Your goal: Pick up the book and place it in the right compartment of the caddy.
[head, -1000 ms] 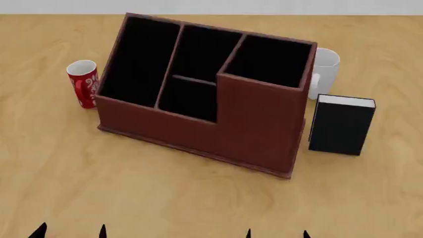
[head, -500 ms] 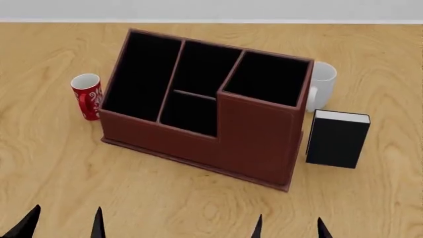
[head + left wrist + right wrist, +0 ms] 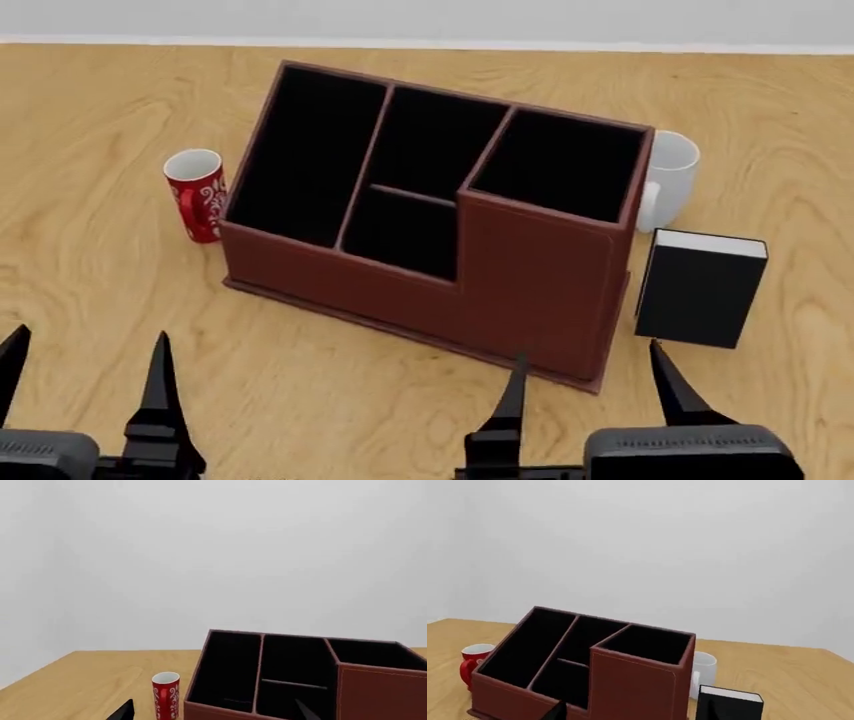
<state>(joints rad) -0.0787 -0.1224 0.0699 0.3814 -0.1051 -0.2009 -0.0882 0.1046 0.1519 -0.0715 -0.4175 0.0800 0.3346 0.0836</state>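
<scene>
The black book point(image 3: 701, 290) stands upright on the table, just right of the caddy point(image 3: 400, 290) and in front of a white mug. The reddish-brown caddy has black sections, and the right compartment point(image 3: 561, 165) is the tall-walled squarish one nearest the book. My right gripper point(image 3: 587, 375) is open and empty, low in the head view, in front of the caddy's right corner and left of the book. Open and empty too, my left gripper point(image 3: 87, 360) is at the near left. The right wrist view shows the book point(image 3: 730, 707) beside the caddy point(image 3: 634, 680).
A red patterned mug point(image 3: 198, 195) stands at the caddy's left side. The white mug point(image 3: 667, 180) sits behind the book, touching or nearly touching the caddy's right wall. The wooden table point(image 3: 334, 400) ends at a pale wall behind.
Both grippers have come further up into the head view, their bodies now showing. The caddy, mugs and book sit slightly further right in that view. Nothing was grasped.
</scene>
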